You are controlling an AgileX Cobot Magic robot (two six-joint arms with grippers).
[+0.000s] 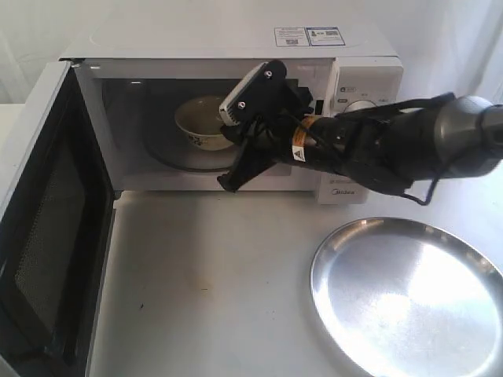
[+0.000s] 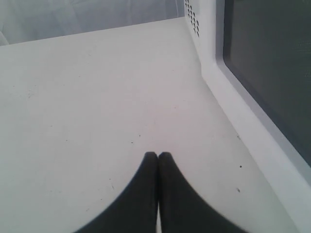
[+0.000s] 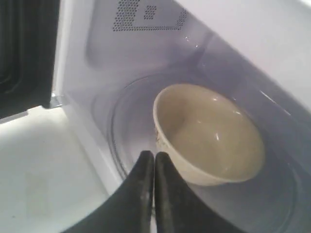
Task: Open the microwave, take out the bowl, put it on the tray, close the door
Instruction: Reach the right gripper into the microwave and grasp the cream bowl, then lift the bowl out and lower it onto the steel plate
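Note:
The white microwave stands at the back with its door swung wide open to the left. Inside, the cream-white bowl sits on the glass turntable. My right gripper is at the cavity's mouth, shut with nothing in it. In the right wrist view its tips lie just beside the near rim of the bowl, apart from it. The steel tray lies at the front right. My left gripper is shut and holds nothing, high over the table beside the door's dark window.
The right arm stretches across in front of the microwave's knob panel. White table surface runs between the open door and the tray. The left arm is out of the exterior view.

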